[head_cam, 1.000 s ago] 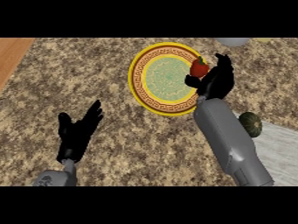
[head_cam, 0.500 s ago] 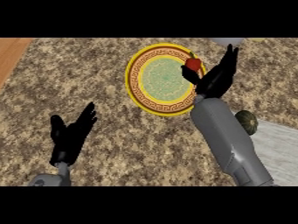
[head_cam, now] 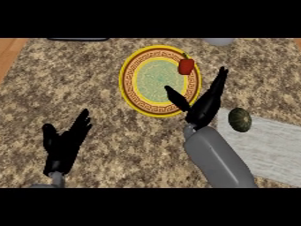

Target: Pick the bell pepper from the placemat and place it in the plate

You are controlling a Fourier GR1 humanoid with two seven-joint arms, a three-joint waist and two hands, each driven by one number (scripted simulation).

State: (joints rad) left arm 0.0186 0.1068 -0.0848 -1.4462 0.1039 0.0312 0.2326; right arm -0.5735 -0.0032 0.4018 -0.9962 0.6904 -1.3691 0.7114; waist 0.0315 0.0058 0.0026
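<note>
Most of the frame is speckled granite counter (head_cam: 61,84), with wood showing at the far upper left and right edges. Lower right there's my pale grey placemat (head_cam: 276,150), and a dark green round vegetable (head_cam: 239,120) sits at its upper left corner. Upper middle is the yellow-rimmed plate (head_cam: 132,95). My right hand (head_cam: 203,106) is just off the plate's lower right rim, fingers spread straight, holding nothing. My left hand (head_cam: 65,143) rests lower left, fingers up and relaxed. Red bell pepper (head_cam: 186,66) lies on the plate's upper right rim, apart from my fingers.
</note>
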